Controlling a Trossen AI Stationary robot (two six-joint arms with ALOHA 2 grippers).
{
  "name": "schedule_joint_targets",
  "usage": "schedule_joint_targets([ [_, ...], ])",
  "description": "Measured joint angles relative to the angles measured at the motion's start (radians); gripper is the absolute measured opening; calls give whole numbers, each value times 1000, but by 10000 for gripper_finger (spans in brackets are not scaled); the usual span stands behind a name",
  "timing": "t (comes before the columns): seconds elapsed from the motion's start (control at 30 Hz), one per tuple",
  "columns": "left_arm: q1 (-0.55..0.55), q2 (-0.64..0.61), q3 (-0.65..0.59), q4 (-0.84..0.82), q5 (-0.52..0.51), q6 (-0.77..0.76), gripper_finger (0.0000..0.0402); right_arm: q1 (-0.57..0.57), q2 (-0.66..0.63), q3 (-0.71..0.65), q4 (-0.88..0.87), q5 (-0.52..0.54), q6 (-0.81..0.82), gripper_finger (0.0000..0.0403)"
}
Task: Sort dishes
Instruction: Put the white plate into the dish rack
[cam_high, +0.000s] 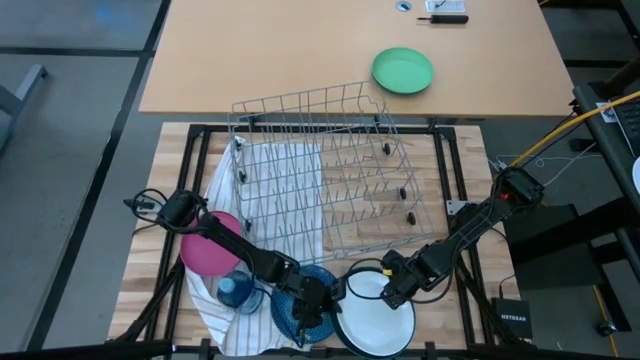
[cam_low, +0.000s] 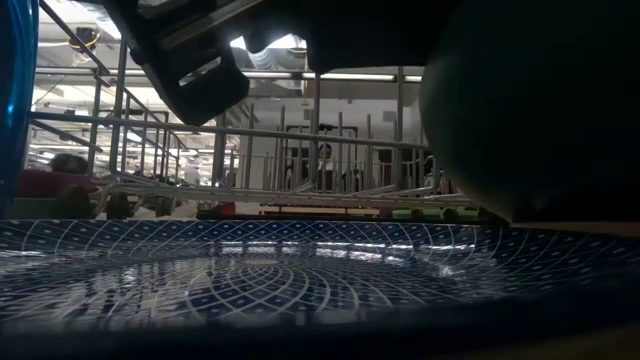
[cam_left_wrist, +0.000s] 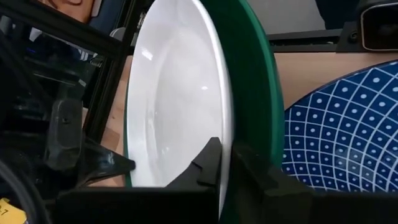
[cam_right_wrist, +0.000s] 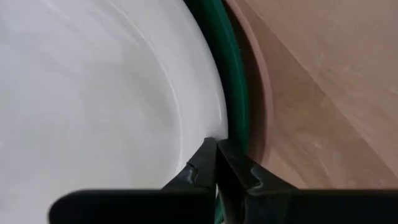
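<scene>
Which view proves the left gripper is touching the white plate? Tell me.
Touching. The left wrist view shows the left gripper with its fingers closed on the rim of the white plate.

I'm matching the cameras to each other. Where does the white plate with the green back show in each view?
High: white plate at bottom centre, right of the blue patterned plate.
Low: cannot tell it apart.
Left wrist: fills the middle, rim between that gripper's fingers.
Right wrist: fills the left.
Shared landmark: the blue patterned plate.

Rack (cam_high: 325, 165) mid-table; patterned plate (cam_high: 303, 300) left of white plate (cam_high: 375, 310).
</scene>
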Motion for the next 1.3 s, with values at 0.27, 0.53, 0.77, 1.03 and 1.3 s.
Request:
schedule_joint_targets([
  [0.27,4,3,-2,-6,-21,-33,5,0,-29,48,-124,-1,-2,7],
  [0.53,7,3,-2,1,-35,-112,2,0,-31,145,-225,7,-58,7],
  [0.77,5,3,-2,63,-15,-166,1,0,-31,198,-232,7,-70,7],
  [1.03,5,3,-2,152,-12,-326,0,1,-31,306,-303,61,-134,7],
  [1.3,7,2,-2,183,-12,-471,0,1,-32,423,-485,141,-163,7],
])
